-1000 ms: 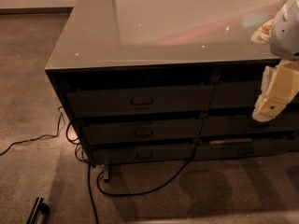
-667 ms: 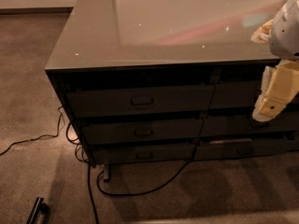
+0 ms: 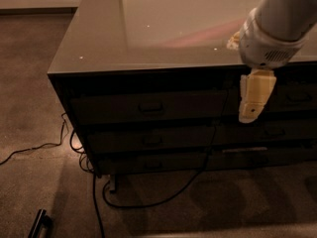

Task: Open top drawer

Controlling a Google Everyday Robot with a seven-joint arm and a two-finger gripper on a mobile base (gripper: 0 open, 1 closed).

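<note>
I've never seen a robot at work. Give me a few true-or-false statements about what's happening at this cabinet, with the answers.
1. The top drawer is shut. True.
2. The tool is on the drawer's pull. False: it hangs in front of the cabinet well to the right of the pull, apart from it.
3. Cables lie on the floor by the cabinet. True.
4. The top drawer is the only drawer in its column. False: a middle drawer and a bottom drawer sit beneath it.
</note>
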